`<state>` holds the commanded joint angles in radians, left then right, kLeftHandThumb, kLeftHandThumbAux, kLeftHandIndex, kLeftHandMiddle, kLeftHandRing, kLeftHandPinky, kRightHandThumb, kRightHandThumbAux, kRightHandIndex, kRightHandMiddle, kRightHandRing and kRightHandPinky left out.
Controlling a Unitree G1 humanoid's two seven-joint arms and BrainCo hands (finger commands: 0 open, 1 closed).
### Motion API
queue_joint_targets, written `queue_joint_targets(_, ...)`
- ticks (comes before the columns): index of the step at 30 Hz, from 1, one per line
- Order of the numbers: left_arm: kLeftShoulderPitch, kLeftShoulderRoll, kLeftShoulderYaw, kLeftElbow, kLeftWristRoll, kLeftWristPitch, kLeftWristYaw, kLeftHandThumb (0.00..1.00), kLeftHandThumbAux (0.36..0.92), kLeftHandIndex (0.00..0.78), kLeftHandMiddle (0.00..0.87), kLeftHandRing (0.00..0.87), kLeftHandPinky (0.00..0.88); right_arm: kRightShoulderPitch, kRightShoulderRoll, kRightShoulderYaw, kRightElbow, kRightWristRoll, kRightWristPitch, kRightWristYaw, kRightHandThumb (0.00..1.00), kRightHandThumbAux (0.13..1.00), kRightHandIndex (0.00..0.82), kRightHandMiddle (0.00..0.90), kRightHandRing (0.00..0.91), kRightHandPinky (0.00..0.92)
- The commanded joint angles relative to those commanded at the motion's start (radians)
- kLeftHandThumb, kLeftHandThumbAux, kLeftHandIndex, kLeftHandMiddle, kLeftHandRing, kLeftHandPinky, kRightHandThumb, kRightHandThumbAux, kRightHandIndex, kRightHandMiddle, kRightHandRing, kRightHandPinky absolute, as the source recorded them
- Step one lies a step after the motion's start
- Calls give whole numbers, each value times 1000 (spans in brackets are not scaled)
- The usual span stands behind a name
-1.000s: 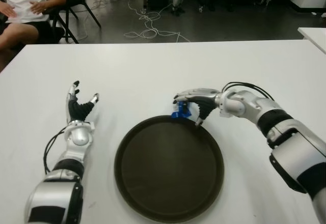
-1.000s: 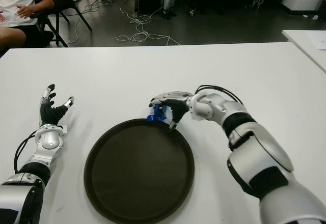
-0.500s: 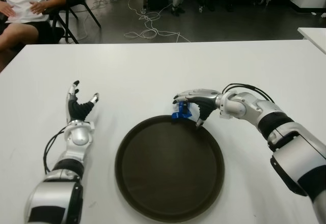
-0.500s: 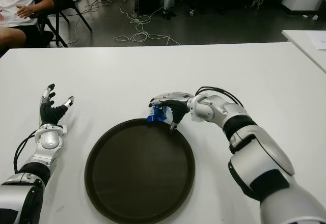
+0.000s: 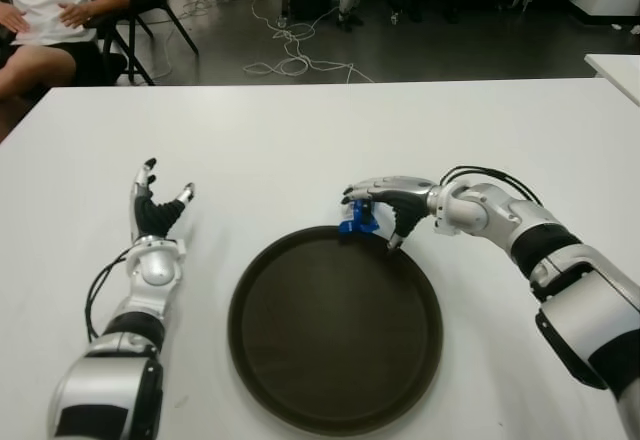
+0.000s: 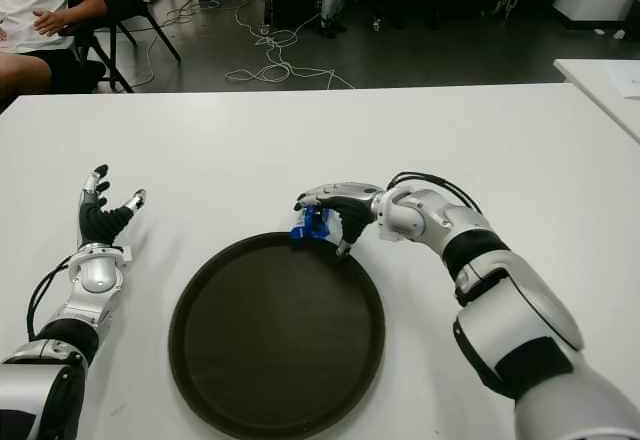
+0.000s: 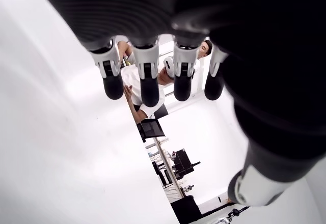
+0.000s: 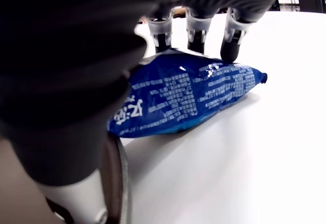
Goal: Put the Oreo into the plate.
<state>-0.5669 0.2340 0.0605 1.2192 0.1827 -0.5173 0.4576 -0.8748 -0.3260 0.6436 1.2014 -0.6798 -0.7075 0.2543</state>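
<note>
Our right hand (image 5: 385,203), mid-frame, has its fingers (image 8: 194,28) draped over the blue Oreo packet (image 5: 356,219) at the dark plate's (image 5: 335,420) upper rim, not clearly clamped. We should close firmly, lift it clear of the rim, then set it inside. Our left hand (image 5: 152,214) shows at centre left, fingers spread and holding nothing

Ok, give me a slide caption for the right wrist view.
Right hand fingers over the blue Oreo packet on the white table, beside the dark plate's rim.

Right hand (image 5: 385,205) covers part of the blue Oreo packet (image 5: 356,222); whether its fingers actually grip it remains unclear.
</note>
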Motion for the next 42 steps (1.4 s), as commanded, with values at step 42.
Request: queue_joint_targets(42,-2,2,-1,0,-2,-1,-9,0,711,66,104,80,60,33,-78,-25,-44,7,-4,31,0,730,0,0,0,0)
